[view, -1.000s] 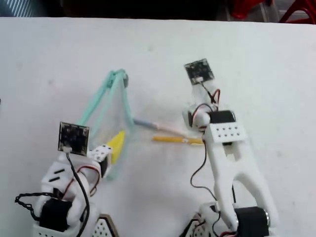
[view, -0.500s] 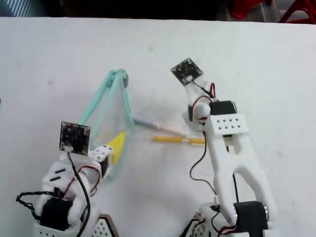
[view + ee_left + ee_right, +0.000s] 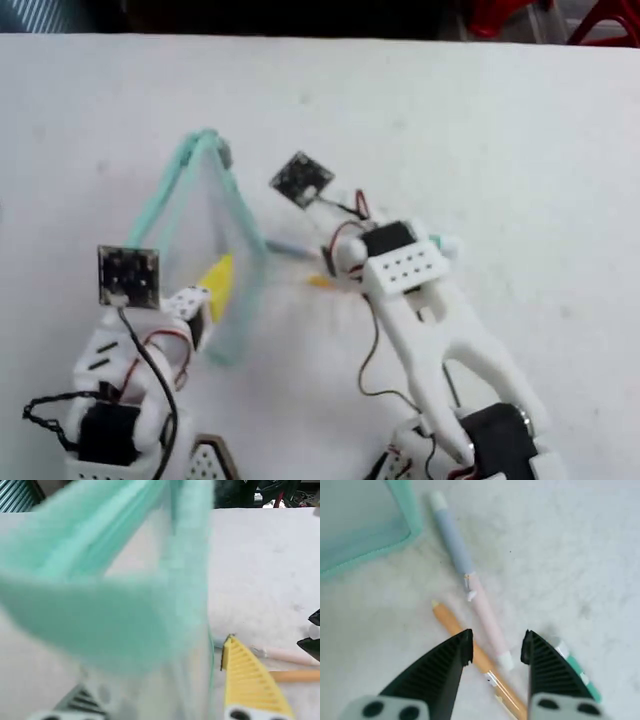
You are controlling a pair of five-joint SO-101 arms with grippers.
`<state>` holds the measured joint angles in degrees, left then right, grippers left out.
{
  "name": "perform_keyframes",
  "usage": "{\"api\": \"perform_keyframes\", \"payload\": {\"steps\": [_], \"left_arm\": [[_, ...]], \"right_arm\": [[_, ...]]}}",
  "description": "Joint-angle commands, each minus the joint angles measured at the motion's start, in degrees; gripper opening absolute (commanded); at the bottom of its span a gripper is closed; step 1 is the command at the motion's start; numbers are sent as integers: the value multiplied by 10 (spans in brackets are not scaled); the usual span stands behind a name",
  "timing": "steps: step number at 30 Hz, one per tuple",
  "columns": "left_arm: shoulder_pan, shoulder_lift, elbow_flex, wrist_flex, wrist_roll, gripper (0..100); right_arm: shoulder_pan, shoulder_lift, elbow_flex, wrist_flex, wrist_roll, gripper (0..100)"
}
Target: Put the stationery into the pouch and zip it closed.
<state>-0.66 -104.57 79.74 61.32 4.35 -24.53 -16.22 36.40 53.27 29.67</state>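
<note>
Your left gripper [image 3: 215,288] clamps the pouch [image 3: 195,220] to keep it open; right gripper [image 3: 497,635], jaws apart, hovers over pens [image 3: 455,550] beside it.

The pouch [image 3: 365,522] stands just beside the pens' [image 3: 470,587] tips; table [image 3: 520,140] along their shafts leaves passing room.

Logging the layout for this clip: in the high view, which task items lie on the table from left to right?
pouch → blue-and-pink pen → orange pencil → green pen
</note>
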Motion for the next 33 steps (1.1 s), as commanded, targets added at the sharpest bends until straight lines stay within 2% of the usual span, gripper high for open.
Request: {"api": "perform_keyframes", "payload": {"steps": [1,5,11,19,28,30,33], "left_arm": [[-7,1,-6,-17,-4,256],[-8,1,-7,-17,-4,256],[-9,1,-7,-17,-4,256],[-9,1,-7,-17,-4,256],[-8,1,-7,-17,-4,256],[-8,1,-7,-17,-4,256],[-8,1,-7,-16,-4,256]], "right_arm": [[-15,-3,2,-13,-19,159],[-50,-2,20,-43,-19,159],[-55,44,17,-110,-25,159],[-65,223,-120,-65,-25,159],[-63,291,-164,-88,-24,156],[-63,298,-167,-87,-22,118],[-57,298,-167,-87,-25,7]]}}
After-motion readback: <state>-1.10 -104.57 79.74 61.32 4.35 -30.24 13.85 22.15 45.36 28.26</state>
